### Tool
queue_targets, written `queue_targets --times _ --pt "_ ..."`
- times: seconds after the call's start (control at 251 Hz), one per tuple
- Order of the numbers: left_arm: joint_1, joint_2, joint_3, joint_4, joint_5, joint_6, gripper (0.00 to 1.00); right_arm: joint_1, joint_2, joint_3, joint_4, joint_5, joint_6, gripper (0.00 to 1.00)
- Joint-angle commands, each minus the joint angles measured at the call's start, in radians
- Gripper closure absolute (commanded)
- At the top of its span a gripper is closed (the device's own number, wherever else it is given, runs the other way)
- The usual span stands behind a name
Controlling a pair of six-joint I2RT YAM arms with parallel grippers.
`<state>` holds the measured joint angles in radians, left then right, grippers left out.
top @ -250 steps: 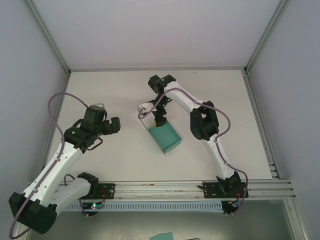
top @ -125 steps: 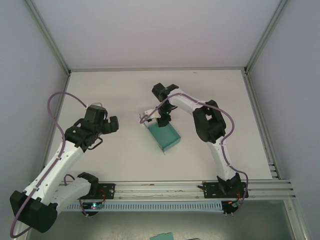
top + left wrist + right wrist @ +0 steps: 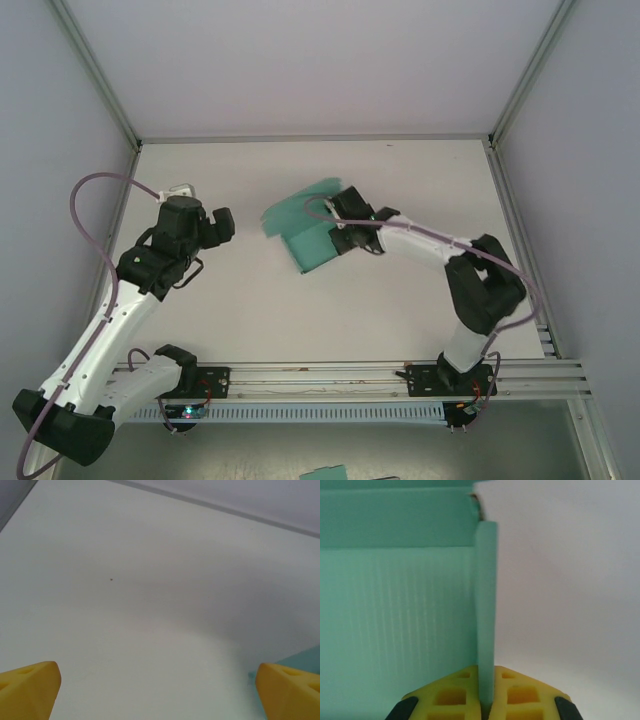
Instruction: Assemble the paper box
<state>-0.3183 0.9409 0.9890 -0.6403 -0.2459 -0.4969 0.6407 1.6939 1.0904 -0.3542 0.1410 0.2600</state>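
Observation:
The teal-green paper box (image 3: 305,236) sits mid-table, tipped so that its panels blur toward the back left. My right gripper (image 3: 338,232) is at its right side, shut on one wall. In the right wrist view that wall (image 3: 485,605) stands edge-on between the yellow fingers (image 3: 452,695), with the box's ribbed inside (image 3: 395,620) to the left. My left gripper (image 3: 205,228) hovers left of the box, apart from it and open. The left wrist view has its yellow fingertips (image 3: 30,685) wide apart over bare table, and a teal corner of the box (image 3: 305,657) at the right edge.
Grey walls and metal frame posts enclose the white table (image 3: 420,190). A rail (image 3: 320,375) with both arm bases runs along the near edge. A scrap of teal card (image 3: 322,472) lies below the rail at the bottom of the view.
The right arm has swung lower and flatter, pulling and tipping the box toward the back left. The left gripper has lifted and shifted slightly back.

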Motion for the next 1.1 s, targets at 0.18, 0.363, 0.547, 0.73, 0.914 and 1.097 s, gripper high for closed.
queue_targets --times 0.18,0.363,0.547,0.73,0.914,1.097 --pt "0.011 0.109 0.021 0.161 0.239 0.043 0.0 0.186 -0.067 -0.205 0.06 0.239 0.919 0.94" --pt "0.011 0.163 0.014 0.203 0.419 0.155 0.0 0.206 -0.073 -0.187 0.022 0.251 0.915 0.71" --pt "0.01 0.198 0.023 0.244 0.575 0.273 0.0 0.204 -0.176 -0.136 -0.07 0.352 0.755 0.57" --pt "0.01 0.317 0.064 0.258 0.706 0.499 0.0 0.169 -0.369 -0.184 0.119 0.466 0.192 0.02" --pt "0.01 0.563 0.304 0.099 0.843 0.706 0.0 -0.125 -0.465 -0.196 0.284 -0.125 -0.155 0.01" --pt "0.011 0.787 0.548 -0.188 0.914 1.021 0.0 -0.232 -0.344 -0.008 -0.003 -0.528 -0.545 0.05"
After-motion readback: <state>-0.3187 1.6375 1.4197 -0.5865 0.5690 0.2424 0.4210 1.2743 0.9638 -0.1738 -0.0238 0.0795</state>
